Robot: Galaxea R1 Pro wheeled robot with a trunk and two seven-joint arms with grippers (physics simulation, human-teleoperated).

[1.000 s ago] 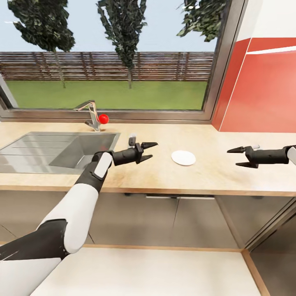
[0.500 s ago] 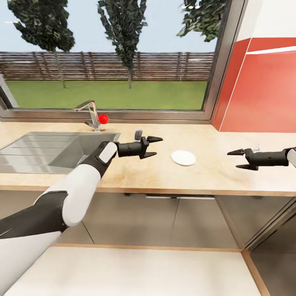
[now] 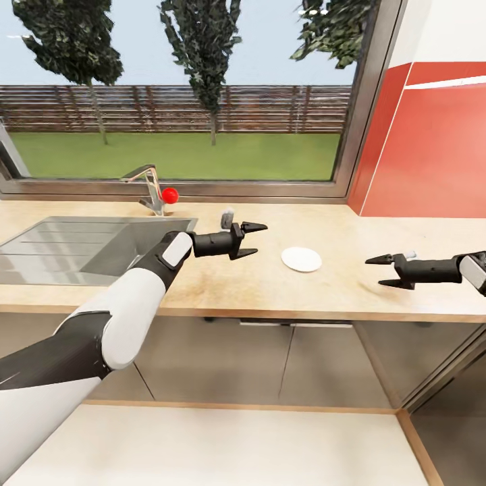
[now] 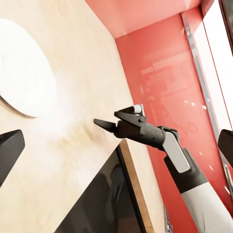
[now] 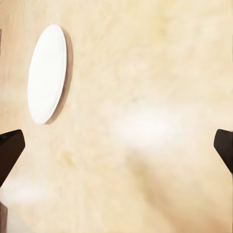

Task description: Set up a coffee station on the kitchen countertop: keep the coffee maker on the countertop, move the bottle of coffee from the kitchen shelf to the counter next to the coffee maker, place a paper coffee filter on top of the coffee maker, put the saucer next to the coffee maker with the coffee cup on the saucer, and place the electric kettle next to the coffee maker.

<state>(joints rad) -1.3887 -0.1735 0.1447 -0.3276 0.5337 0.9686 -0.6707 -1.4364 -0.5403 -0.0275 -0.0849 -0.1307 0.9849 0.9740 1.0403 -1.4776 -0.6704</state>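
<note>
Saucer (image 3: 301,259) sits flat on the countertop (image 3: 283,290) at centre frame, between two empty, spread-jawed grippers, and the left gripper (image 3: 251,240) hovers just to its left, nearer than the right gripper (image 3: 382,271) further off at frame right.

our arms are glossy white shells with black joint sections. each forearm narrows to a dark grey wrist, ending in a black pincer: left pincer (image 3: 249,239), right pincer (image 3: 380,271), fingers pointed.
</note>
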